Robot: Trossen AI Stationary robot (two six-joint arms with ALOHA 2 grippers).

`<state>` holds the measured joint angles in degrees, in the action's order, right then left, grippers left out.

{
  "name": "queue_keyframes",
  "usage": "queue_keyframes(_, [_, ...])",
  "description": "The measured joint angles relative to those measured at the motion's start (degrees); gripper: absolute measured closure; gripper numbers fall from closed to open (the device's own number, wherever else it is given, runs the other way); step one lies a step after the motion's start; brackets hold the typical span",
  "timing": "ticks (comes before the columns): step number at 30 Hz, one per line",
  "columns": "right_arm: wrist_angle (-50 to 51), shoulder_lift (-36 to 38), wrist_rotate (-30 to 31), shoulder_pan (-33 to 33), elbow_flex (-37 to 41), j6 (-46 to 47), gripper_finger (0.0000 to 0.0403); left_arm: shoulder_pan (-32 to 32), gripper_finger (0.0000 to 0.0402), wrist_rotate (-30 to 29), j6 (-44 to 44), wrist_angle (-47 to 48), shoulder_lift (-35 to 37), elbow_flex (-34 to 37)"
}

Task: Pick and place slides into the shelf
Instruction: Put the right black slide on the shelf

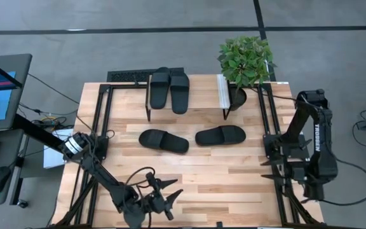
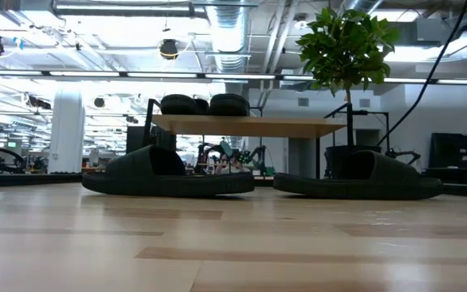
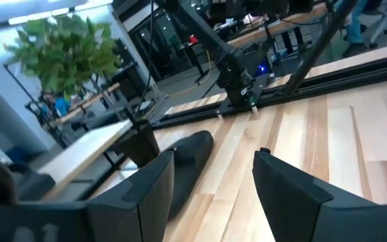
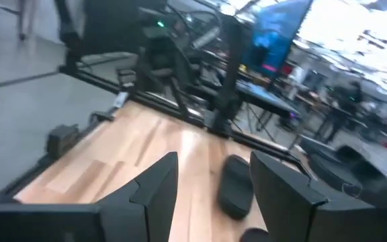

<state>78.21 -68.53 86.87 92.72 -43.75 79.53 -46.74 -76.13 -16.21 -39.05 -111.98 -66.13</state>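
Two black slides (image 1: 161, 89) (image 1: 179, 90) lie side by side on the light-wood shelf (image 1: 202, 95) at the table's far edge. In the low view they show as dark humps (image 2: 181, 104) (image 2: 229, 104) on the shelf board (image 2: 250, 125). The other two slides (image 1: 163, 140) (image 1: 220, 135) rest sole-down on the tabletop in front of the shelf, also seen low (image 2: 169, 174) (image 2: 355, 177). My left gripper (image 1: 169, 193) (image 3: 215, 154) is open near the table's near edge, facing one slide (image 3: 190, 161). My right gripper (image 1: 267, 170) (image 4: 213, 158) is open at the right edge, with a slide (image 4: 237, 185) ahead.
A potted plant (image 1: 245, 60) stands at the shelf's right end. Black metal frames (image 1: 100, 121) (image 1: 269, 121) run along both sides of the table. A keyboard (image 1: 127, 76) lies behind the shelf. Bare planks (image 1: 215, 178) lie between the two grippers and the slides.
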Motion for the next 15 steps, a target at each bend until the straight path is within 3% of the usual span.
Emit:
queue_keyframes(5, [-3.6, 0.0, 0.0, -5.9, 0.0, 0.0, 0.0225, -2.8, 0.0210, -3.4, -8.3, -5.3, 1.0, 0.5])
queue_keyframes(8, [-6.9, 0.0, 0.0, -10.6, 0.0, 0.1, 0.0225, -6.1, 0.0210, -5.7, -9.1, -5.6, 4.1, 3.2])
queue_keyframes(15, [-21.0, -0.8, -4.4, -24.1, 0.0, -5.7, 0.0225, -12.0, 0.0210, -1.5, 0.6, -5.6, 15.3, 15.8])
